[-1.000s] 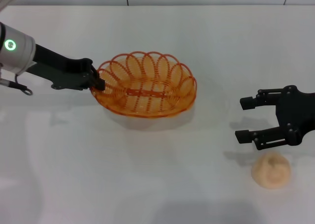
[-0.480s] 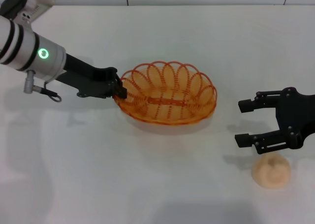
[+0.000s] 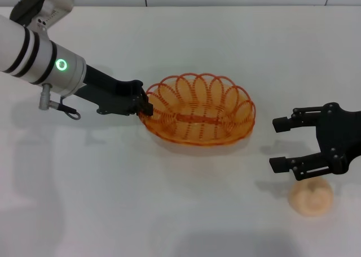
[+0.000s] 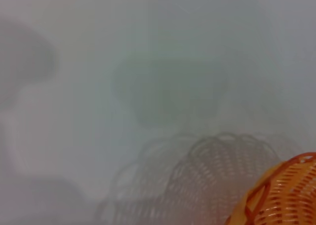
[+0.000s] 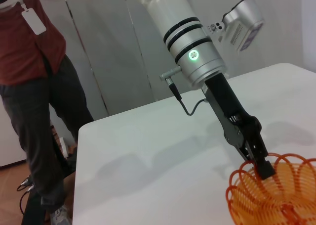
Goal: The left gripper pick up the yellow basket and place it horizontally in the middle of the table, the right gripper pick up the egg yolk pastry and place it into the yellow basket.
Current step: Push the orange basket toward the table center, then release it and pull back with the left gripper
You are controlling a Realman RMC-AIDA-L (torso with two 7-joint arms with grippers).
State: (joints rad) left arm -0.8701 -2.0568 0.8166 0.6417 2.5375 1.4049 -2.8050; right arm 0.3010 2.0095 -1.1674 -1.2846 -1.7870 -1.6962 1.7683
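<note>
The yellow basket (image 3: 200, 116) is an orange-yellow open-weave oval near the middle of the table (image 3: 169, 206), lying lengthwise across the head view. My left gripper (image 3: 144, 106) is shut on its left rim. The basket's rim also shows in the left wrist view (image 4: 281, 195) and the right wrist view (image 5: 276, 193), where the left gripper (image 5: 264, 169) clamps the rim. My right gripper (image 3: 282, 144) is open at the right, just above and left of the egg yolk pastry (image 3: 311, 196), a pale cream bun on the table near the front right. The basket is empty.
The table's far edge meets a white wall at the top of the head view. In the right wrist view a person (image 5: 34, 86) in a red top stands to the left of the table.
My left gripper has carried the basket rightward and slightly toward me, toward the table's middle. My right gripper and the pastry have barely moved.
</note>
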